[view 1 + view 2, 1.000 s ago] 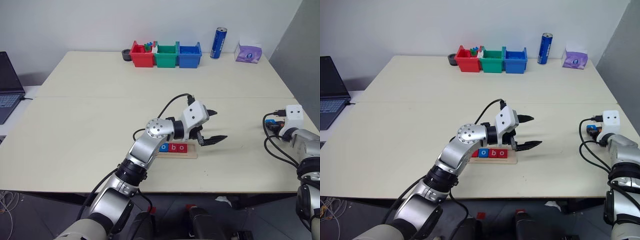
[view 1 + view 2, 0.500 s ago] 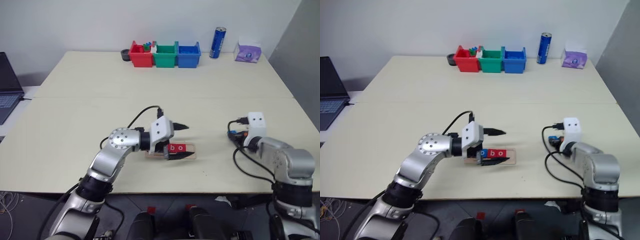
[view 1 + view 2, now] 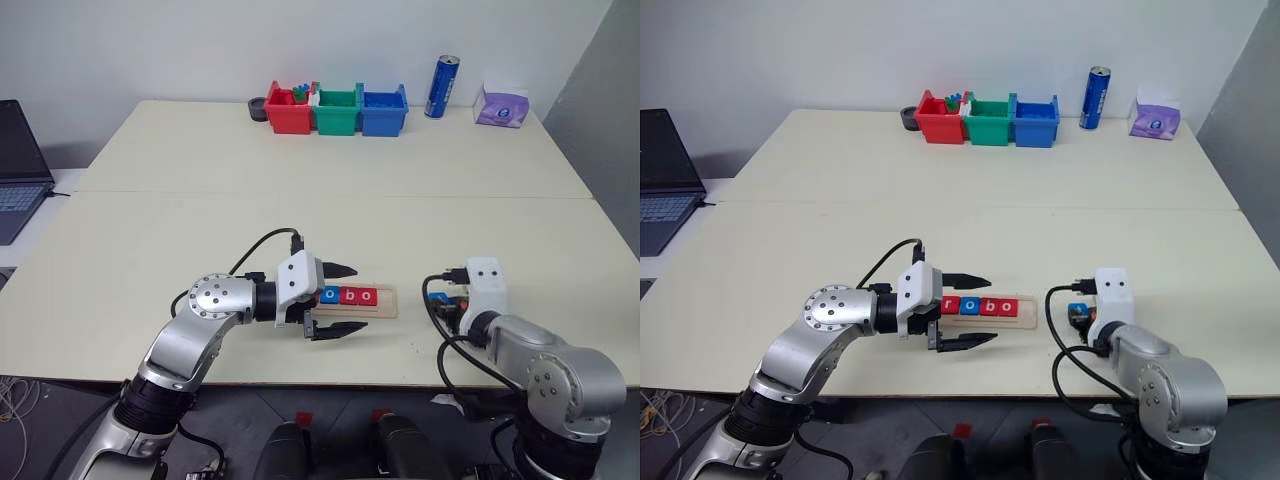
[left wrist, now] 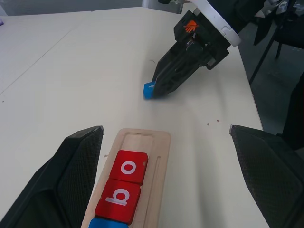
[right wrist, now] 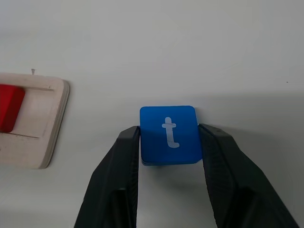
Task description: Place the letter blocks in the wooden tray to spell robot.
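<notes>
Right gripper (image 5: 168, 142): fingers against both sides of blue "t" block (image 5: 169, 134), at tray's 3 o'clock.
Left gripper (image 3: 338, 298): jaws wide, empty, straddling tray's 9 o'clock end.
Wooden tray (image 3: 388, 301): holds r, o, b, o; last slot vacant.

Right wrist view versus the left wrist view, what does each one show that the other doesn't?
Right wrist view alone: the white letter t on the blue block, with the right gripper fingers against two opposite sides of it.

Left wrist view alone: the letters o and b on the red blocks in the wooden tray, and the open left gripper.

Both: the blue block held just above the table, just off the tray's end.
</notes>
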